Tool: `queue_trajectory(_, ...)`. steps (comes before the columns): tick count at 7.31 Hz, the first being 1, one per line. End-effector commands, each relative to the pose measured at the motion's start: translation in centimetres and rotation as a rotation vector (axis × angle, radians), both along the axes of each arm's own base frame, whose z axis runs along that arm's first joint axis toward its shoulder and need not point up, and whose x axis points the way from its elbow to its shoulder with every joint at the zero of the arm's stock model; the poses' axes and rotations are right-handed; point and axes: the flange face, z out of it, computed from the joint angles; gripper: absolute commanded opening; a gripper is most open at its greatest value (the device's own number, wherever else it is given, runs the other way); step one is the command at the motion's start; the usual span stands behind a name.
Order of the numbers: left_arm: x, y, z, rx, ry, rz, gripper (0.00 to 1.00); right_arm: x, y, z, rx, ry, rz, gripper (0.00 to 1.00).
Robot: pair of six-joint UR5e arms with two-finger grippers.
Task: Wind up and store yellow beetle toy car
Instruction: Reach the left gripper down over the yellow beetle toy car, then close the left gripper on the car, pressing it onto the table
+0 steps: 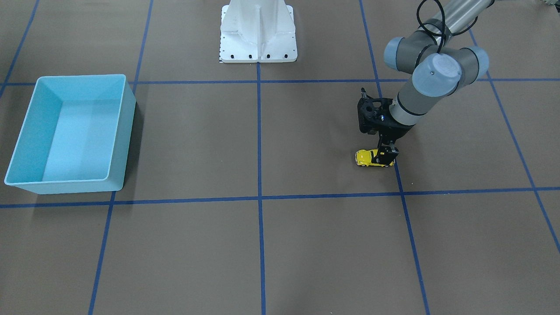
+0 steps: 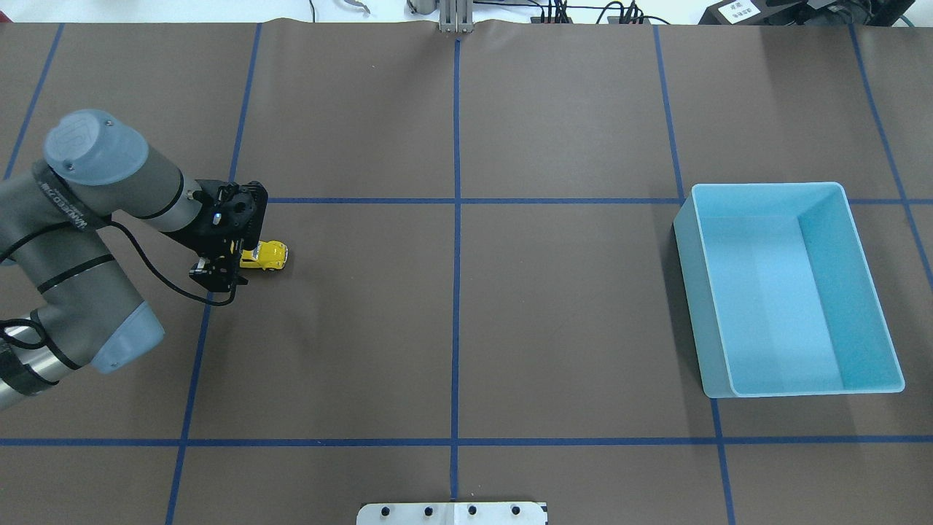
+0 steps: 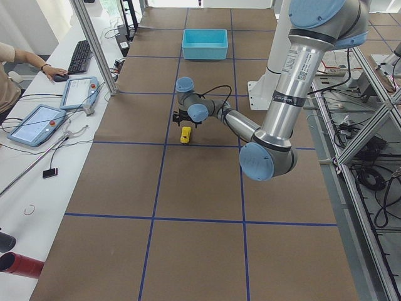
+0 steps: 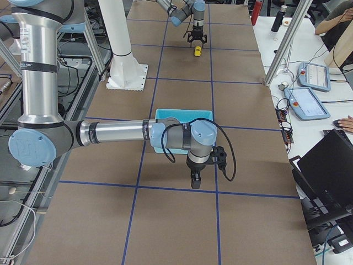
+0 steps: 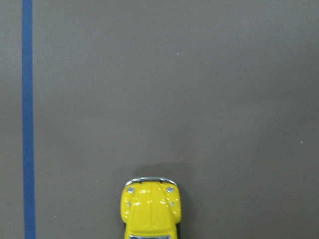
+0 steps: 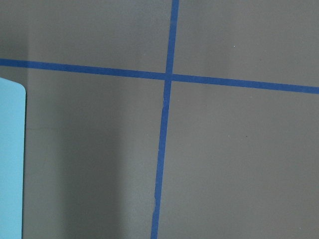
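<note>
The yellow beetle toy car (image 1: 366, 157) stands on its wheels on the brown table, its nose pointing toward the table's middle. It also shows in the overhead view (image 2: 268, 255) and, nose only, at the bottom of the left wrist view (image 5: 151, 211). My left gripper (image 1: 387, 154) points down over the car's rear. Its fingers look open, one on each side of the car. My right gripper (image 4: 194, 181) shows only in the exterior right view, low over the table beside the bin. I cannot tell if it is open or shut.
A light blue bin (image 2: 871, 292) stands open on the table's right side, far from the car, and holds nothing. Its corner shows in the right wrist view (image 6: 10, 159). Blue tape lines cross the table. The white robot base (image 1: 258, 39) stands at the near edge.
</note>
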Motion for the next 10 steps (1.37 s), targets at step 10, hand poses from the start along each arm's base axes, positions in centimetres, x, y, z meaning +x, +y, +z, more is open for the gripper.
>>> queue_trajectory(10, 4.1, -0.4, 0.6, 0.030, -0.155, -0.043, 0.86, 0.1, -0.1, 0.0, 0.003, 0.014, 0.000, 1.00)
